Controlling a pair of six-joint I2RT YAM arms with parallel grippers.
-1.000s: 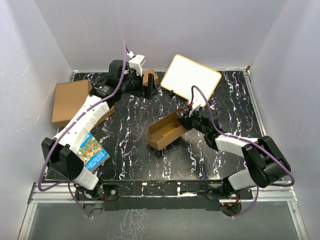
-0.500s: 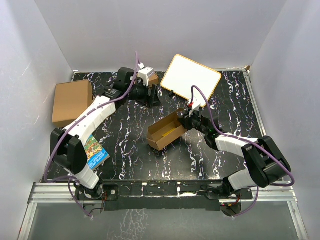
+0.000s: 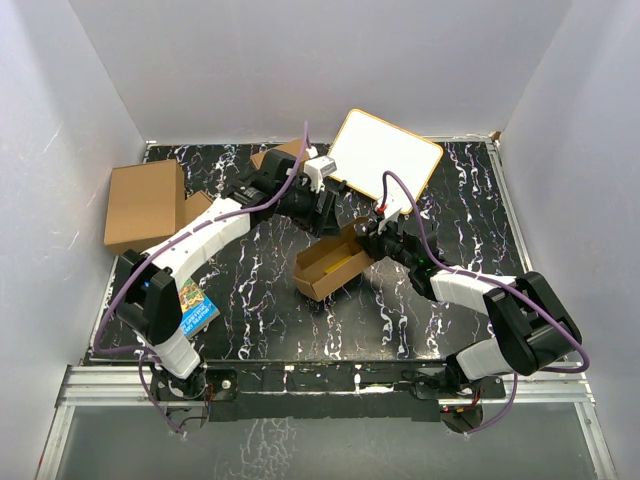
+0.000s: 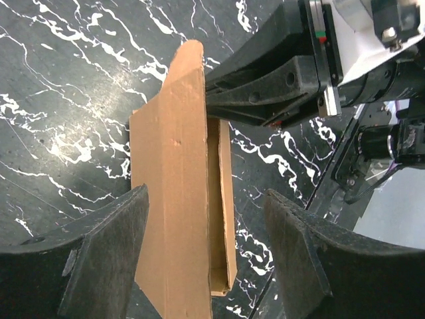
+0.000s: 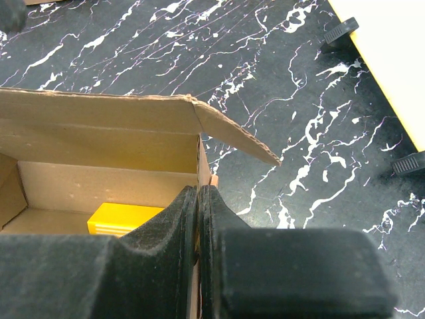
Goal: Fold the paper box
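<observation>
The paper box [image 3: 328,262] lies open mid-table, a plain brown cardboard mailer with a yellow item [image 5: 126,218] inside. My right gripper [image 3: 371,240] is shut on the box's right end wall [image 5: 201,166], the wall pinched between its fingers. My left gripper [image 3: 326,214] hovers over the box's far side, open. In the left wrist view the raised long flap [image 4: 174,199] stands between the spread fingers [image 4: 109,259]. The left finger is close beside the flap and the right one stands well apart from it.
A bigger brown carton [image 3: 145,203] sits at the left edge. A white board with a wooden frame [image 3: 386,155] leans at the back. A colourful booklet [image 3: 196,306] lies near the left arm's base, and a small cardboard piece [image 3: 276,156] lies at the back.
My left arm has swung from the back of the table rightward to over the box, and its jaws have narrowed somewhat. The right gripper and box have not moved.
</observation>
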